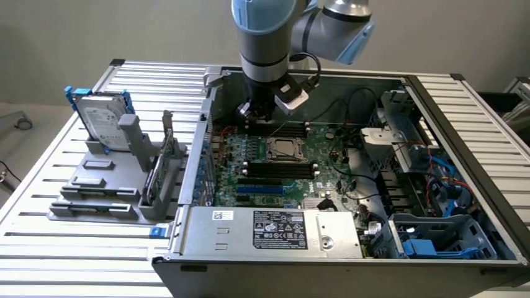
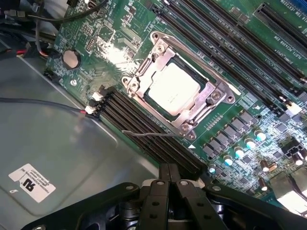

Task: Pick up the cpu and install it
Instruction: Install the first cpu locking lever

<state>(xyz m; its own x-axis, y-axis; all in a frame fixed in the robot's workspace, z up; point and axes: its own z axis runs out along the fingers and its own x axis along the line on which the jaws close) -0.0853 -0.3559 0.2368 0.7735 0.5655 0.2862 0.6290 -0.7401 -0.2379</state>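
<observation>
Already the cpu sits in its socket inside the case, hand closed, holding nothing.

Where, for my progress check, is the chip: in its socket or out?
In. The silvery chip lies flat inside the socket's metal frame on the green board.

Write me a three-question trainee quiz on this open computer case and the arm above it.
1. True or false: the pincer is shut and holds nothing.
2. Where is the cpu? A: in its socket on the motherboard. B: gripped by the arm. C: on the table outside the case.
3. Fill in: the hard drive stands on the grey rack at the exterior view's ____.
Key: 1 true; 2 A; 3 left.
</observation>
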